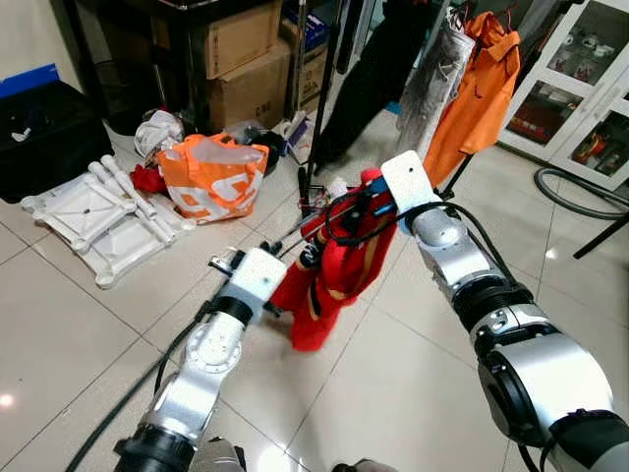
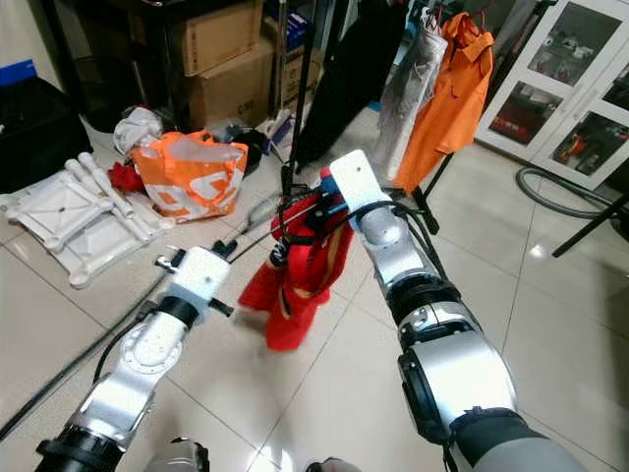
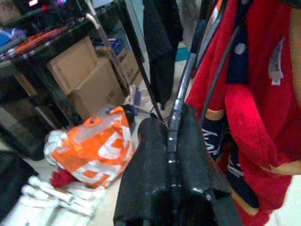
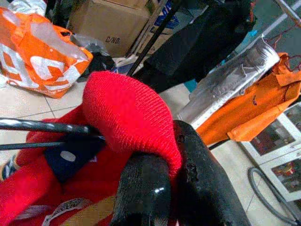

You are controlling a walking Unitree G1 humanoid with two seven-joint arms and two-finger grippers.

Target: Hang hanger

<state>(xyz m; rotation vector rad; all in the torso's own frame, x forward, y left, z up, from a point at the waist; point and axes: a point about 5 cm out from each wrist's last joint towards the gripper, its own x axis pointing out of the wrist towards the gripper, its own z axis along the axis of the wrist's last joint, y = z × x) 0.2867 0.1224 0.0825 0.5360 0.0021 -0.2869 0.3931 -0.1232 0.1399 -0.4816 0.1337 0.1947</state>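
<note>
A red shirt [image 1: 334, 270] with dark navy trim and a tan band hangs on a thin black hanger [image 3: 181, 101], held in the air between the two arms above the pale tile floor [image 1: 79, 334]. Its cloth droops in a bunch below the arms, the collar end bulging up as a red knitted fold. The left gripper [image 3: 173, 141] has its fingers pressed together on the hanger's black wire, which runs up out of the seam between them. The right gripper [image 4: 171, 174] is clamped on the red collar fold, the cloth squeezed between its two fingers [image 4: 141, 188]. Both silver arms reach forward and inward, the left low with its wrist near the shirt's lower edge, the right higher with its wrist at the shirt's top. Beyond them a rack pole [image 1: 322, 108] carries a black garment [image 1: 369, 69], a grey one [image 1: 432, 74] and an orange shirt [image 1: 482, 93]. An orange bag [image 1: 211, 177] with white lettering too broken to read lies on the floor, and a cardboard box [image 4: 113, 19] behind it bears "C/NO."
</note>
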